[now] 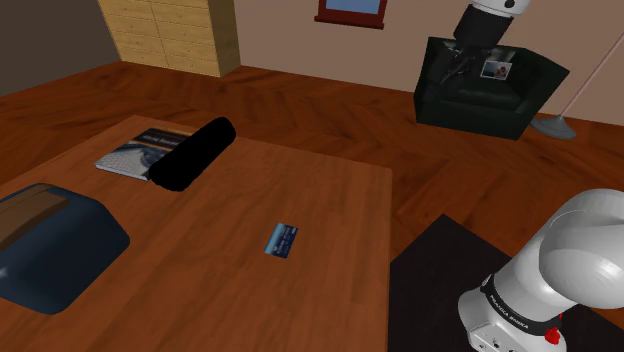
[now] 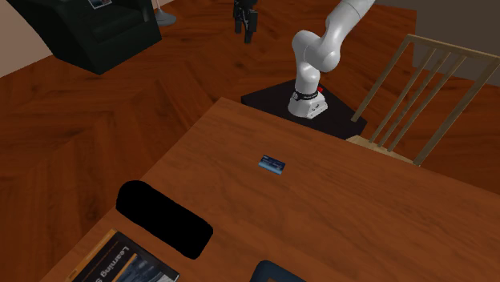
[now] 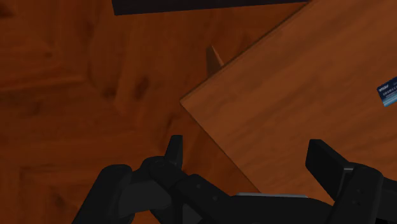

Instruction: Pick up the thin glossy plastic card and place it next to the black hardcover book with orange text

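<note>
A small blue glossy card lies flat near the middle of the wooden table. It also shows past the table corner in the wrist view, card. A book with a dark cover and pale lettering lies at the table's far end, beside a black cylinder-like object. My gripper hangs high over the floor beside the table corner, far from the card. It is open and holds nothing.
A dark blue object rests on the table at the shoulder view's left. A dark armchair stands on the floor beyond the gripper. A wooden chair sits by the table near the robot's black stand.
</note>
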Robot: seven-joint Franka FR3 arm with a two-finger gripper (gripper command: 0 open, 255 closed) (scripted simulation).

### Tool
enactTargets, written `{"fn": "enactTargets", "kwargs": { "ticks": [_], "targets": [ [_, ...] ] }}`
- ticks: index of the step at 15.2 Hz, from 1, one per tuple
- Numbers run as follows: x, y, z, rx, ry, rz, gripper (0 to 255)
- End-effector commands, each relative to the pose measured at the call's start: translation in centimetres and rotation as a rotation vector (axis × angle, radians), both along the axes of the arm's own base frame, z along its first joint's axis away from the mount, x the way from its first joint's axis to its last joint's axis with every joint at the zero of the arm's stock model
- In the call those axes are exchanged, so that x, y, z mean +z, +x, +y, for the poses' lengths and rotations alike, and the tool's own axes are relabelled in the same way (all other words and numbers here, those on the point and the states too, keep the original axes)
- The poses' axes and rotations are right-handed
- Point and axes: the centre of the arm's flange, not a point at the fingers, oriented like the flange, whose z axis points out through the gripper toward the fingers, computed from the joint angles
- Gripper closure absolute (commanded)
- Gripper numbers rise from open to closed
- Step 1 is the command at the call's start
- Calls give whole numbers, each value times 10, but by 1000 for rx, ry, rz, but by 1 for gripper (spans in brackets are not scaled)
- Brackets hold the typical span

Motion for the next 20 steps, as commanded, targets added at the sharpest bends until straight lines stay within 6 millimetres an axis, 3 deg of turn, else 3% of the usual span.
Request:
{"fn": "enactTargets", "kwargs": {
  "ticks": [1,11,20],
  "targets": [
    [0,0,0,0,0,0,0],
    [-63,-35,135,-252,-74,-108,0],
    [-131,-31,255,-479,-142,-205,0]
  ]
}}
